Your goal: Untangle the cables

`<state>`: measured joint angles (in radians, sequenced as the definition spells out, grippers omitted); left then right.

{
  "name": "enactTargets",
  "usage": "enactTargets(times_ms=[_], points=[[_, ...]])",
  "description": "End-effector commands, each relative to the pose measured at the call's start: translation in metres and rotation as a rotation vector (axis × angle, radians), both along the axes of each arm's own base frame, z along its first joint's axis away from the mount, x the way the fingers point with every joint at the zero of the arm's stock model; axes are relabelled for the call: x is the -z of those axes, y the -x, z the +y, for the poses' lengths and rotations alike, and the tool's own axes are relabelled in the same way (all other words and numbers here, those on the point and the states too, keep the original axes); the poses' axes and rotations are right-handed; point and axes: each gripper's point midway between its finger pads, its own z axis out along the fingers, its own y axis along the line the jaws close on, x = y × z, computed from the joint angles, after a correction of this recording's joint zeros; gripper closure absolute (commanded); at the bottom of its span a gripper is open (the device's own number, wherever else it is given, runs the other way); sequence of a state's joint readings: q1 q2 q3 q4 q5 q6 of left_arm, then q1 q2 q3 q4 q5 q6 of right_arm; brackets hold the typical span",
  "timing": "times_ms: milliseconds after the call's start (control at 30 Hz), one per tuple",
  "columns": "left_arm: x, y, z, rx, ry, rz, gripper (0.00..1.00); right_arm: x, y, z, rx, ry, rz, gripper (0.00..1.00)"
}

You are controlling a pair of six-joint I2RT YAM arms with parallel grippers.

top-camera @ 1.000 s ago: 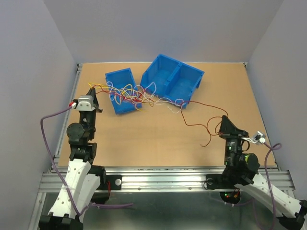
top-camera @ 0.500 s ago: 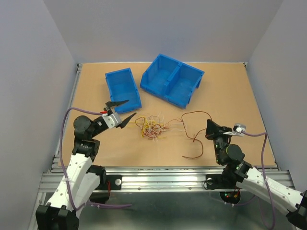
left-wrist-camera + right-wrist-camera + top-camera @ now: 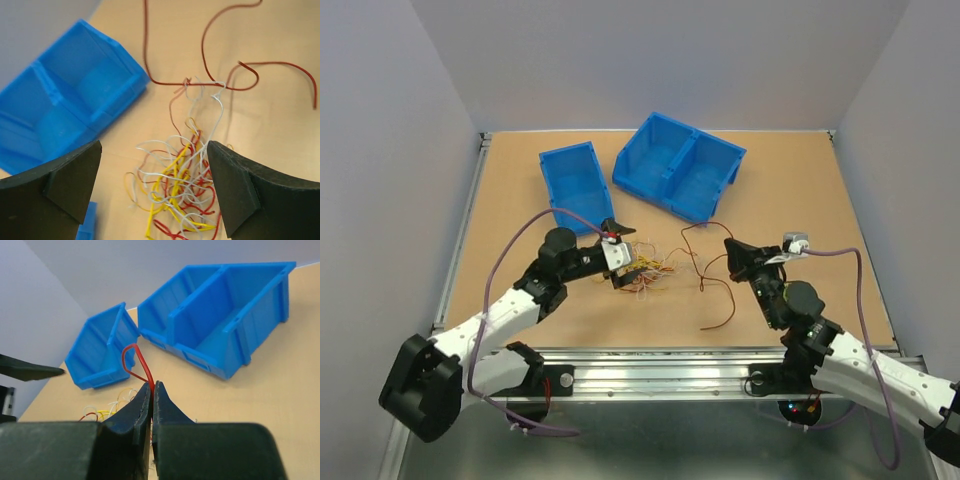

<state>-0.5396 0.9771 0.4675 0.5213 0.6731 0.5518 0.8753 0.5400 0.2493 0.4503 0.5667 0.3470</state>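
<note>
Thin yellow, red, white cables point(image 3: 642, 270) bunch mid-frame under the wide-spread left gripper point(image 3: 152, 147); right gripper point(image 3: 152, 387) pinches a rightward-running red strand point(image 3: 143, 365).

A tan table point(image 3: 800, 210) is shown. Two blue bins are set on its far half: a small bin point(image 3: 576, 185) on the left and, just beside it, a larger bin point(image 3: 678, 165) divided into two compartments. Nearer the middle, a tangle of yellow, red and white cables point(image 3: 642, 270) is spread on the board. A long red cable point(image 3: 723, 302) is laid in curves to the right, touching the tangle.
</note>
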Motion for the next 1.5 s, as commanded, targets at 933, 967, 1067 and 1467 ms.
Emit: enactTargets(times_ms=[933,967,1067,1467], points=[[0.132,-0.031,-0.105,-0.017,-0.404,0.166,0.84,-0.101,0.013,-0.019,0.012,-0.139,-0.143,0.99],[0.132,-0.032,-0.105,-0.024,-0.403,0.167,1.0,-0.109,0.017,-0.021,0.007,-0.159,-0.156,0.99],[0.134,-0.033,-0.104,-0.026,-0.396,0.18,1.0,-0.134,0.02,-0.033,0.036,-0.227,-0.179,0.99],[0.103,-0.043,-0.082,-0.007,-0.254,0.262,1.0,-0.266,0.041,-0.093,0.174,-0.478,-0.286,1.0]])
